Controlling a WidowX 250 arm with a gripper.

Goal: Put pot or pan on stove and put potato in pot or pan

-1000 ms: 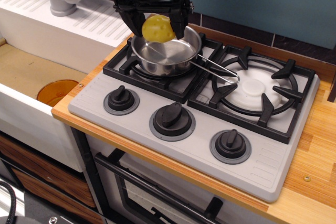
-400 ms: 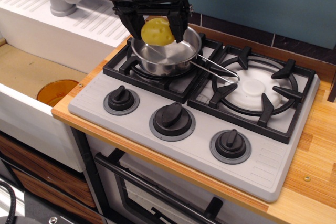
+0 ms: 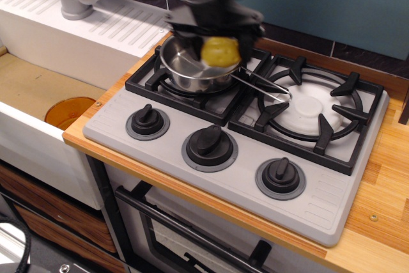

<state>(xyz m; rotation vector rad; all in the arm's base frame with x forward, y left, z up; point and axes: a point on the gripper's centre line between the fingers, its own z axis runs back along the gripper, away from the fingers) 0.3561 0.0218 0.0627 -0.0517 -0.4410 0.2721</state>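
Shiny polished steel saucepan (image 3: 195, 67) with thin wire handle; at its 3 o'clock, a smooth yellow plastic potato (image 3: 220, 51). Matt grey plastic stove (image 3: 236, 151), black grates; pale wooden table (image 3: 383, 177).

Single view from above and in front of the stove (image 3: 211, 126), angled down, fairly close, sink (image 3: 38, 87) at left

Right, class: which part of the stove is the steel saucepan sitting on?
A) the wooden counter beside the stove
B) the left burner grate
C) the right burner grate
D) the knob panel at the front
B: the saucepan rests on the left burner grate of the stove, and the right burner grate holds no pan.
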